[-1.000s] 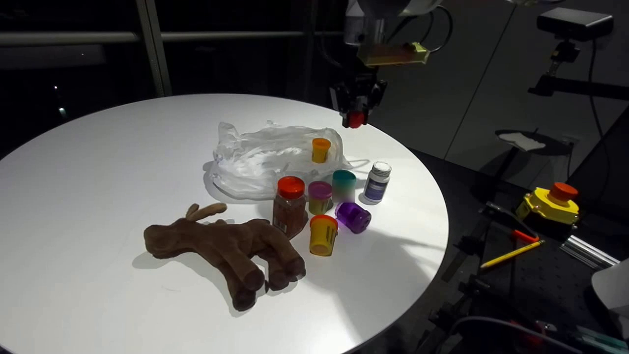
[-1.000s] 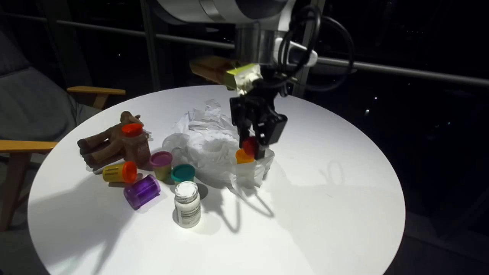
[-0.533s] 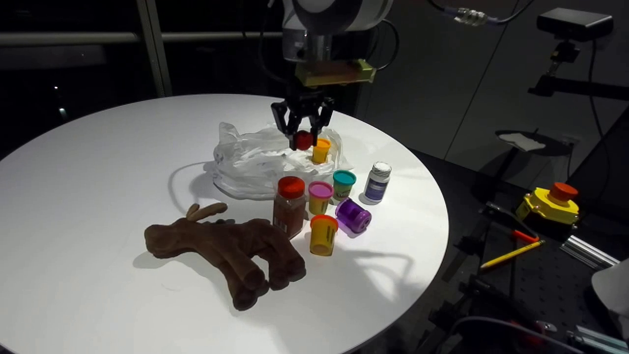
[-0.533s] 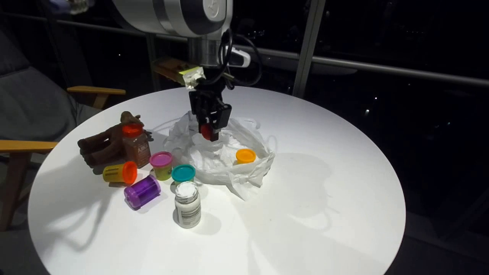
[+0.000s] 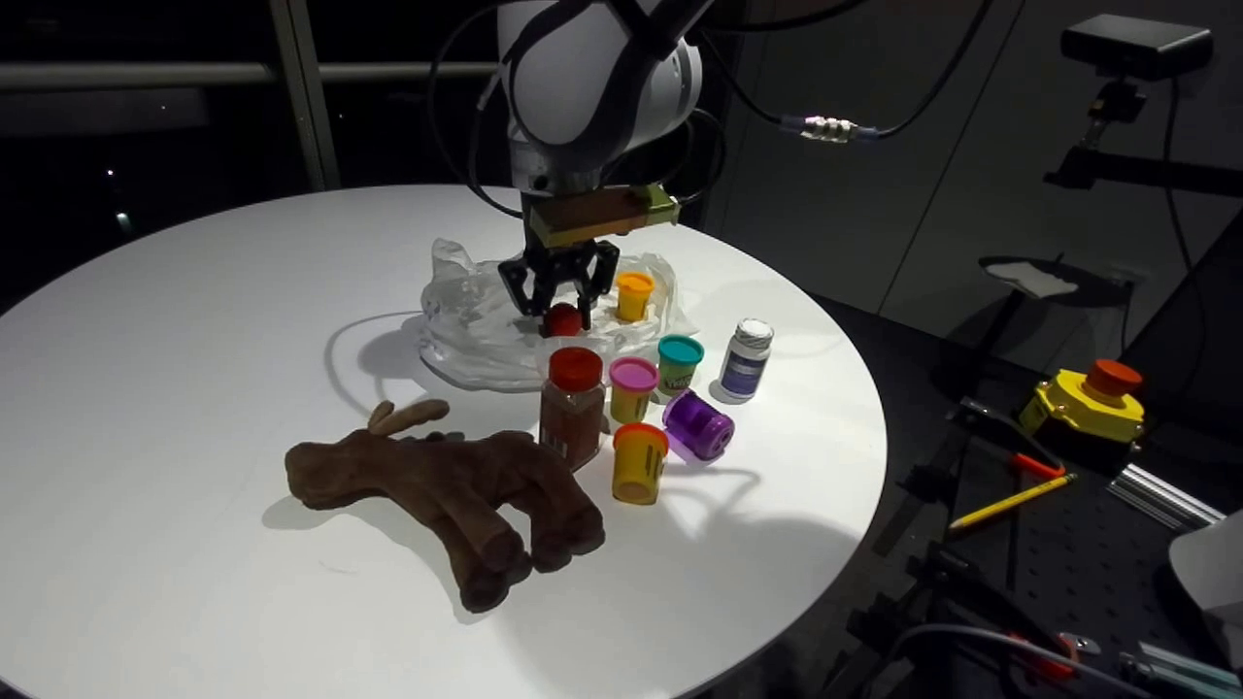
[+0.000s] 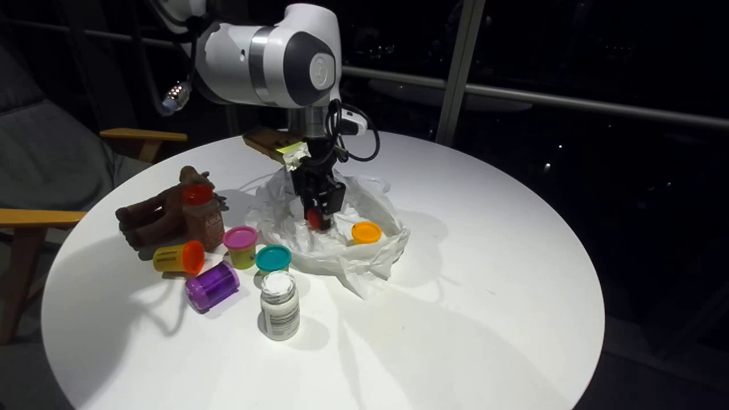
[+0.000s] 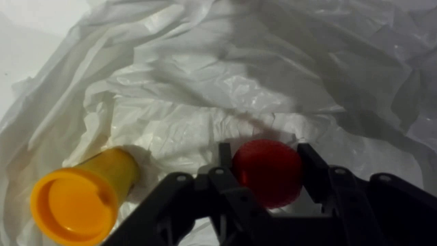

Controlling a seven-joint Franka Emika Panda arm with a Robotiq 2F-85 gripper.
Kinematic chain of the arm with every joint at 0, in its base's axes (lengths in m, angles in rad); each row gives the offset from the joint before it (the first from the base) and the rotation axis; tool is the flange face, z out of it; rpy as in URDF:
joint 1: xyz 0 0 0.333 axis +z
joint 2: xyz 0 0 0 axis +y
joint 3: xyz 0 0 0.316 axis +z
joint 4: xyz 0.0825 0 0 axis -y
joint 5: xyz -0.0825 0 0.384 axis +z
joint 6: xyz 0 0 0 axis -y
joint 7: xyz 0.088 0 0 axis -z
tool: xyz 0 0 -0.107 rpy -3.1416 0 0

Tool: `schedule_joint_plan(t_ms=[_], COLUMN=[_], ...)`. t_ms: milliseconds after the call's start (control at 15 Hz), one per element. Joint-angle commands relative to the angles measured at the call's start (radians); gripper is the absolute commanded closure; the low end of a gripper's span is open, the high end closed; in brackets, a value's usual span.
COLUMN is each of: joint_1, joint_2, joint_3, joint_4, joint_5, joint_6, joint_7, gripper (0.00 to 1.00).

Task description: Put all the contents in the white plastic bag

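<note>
Dark windows (image 6: 569,188) rise behind the round white table (image 6: 484,353). By its left edge in an exterior view there's a grey armchair (image 6: 48,154) with wooden armrests (image 6: 142,135). Past the right edge in an exterior view, a black perforated plate (image 5: 1058,573) bears an emergency stop button (image 5: 1086,402) and, at its left edge, a yellow pencil (image 5: 1013,502).

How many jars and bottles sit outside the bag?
6. Standing: the red-lidded jar beside the brown toy, then the pink-lidded jar, teal-lidded jar and white bottle. Lying nearby: the purple jar and orange-lidded jar. None seems hidden.
</note>
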Motion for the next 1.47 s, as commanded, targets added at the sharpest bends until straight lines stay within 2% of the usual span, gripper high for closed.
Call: schedule_joint_plan(t_ms=[0,267,533,800,1000,1200,1400], joint_1=[-0.003,-0.017,-0.044,-0.068,-0.110,-0.136,-0.140], joint_2=[-0.004,-0.142,-0.327,-0.542,-0.698,-0.826,-0.885], joint_3=[-0.022,-0.028,-0.002,0.004,0.032,0.055,0.071], joint_4=[0.051,-0.031,-0.155,-0.349,-0.505,-0.684,-0.838], joint_5=[-0.003,-0.002,0.014,-0.017,0.007,0.037,0.050], joint_6=[-0.015,-0.050,-0.133,-0.211,-0.270,-0.195,-0.060], joint_7=[-0.001,-0.029,-0.070,-0.122,-0.279,-0.399,-0.425], gripper=[0.28,0.00,0.00,0.00,0.00,0.00,0.00])
